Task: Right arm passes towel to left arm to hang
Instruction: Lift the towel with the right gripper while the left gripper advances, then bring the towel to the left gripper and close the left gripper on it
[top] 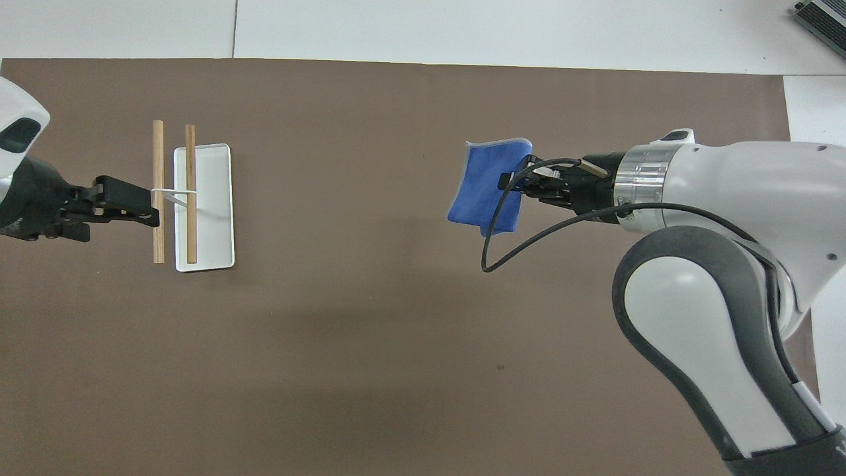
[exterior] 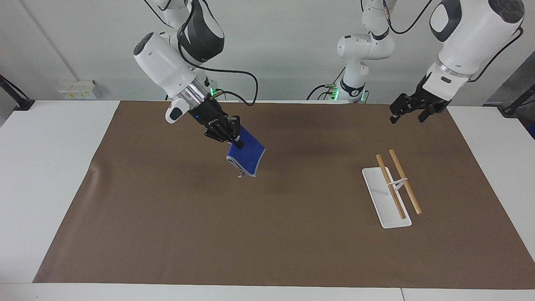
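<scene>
I am the robot with two white arms, and my right gripper (exterior: 235, 140) is squeezed tight on one top corner of the small bright blue terry towel with the thin pale grey edge (exterior: 247, 158). The towel hangs down from my fingers in the air, folded a bit, with nothing under it but the big brown paper mat (exterior: 267, 234) that covers the white table (exterior: 50, 167). It is up over the mat, between the middle of the table and my right arm's end, and it does not touch the mat. A black cable (top: 502, 238) loops down from my right wrist just beside the towel. My left gripper (exterior: 404, 113) is up in the air too, over the edge of the mat near my left arm's end of the table, and its two fingers are spread wide with nothing in them. It is well apart from the towel. The little hanging rack (exterior: 391, 190) sits on the mat at my left arm's end. It has a flat white base (exterior: 378, 196) and two light brown wooden rods (exterior: 404, 180) side by side, held up on a thin white wire. In the overhead view my left gripper (top: 135, 201) looks as if it reaches the rods, but the facing view shows it high up and not touching them.
</scene>
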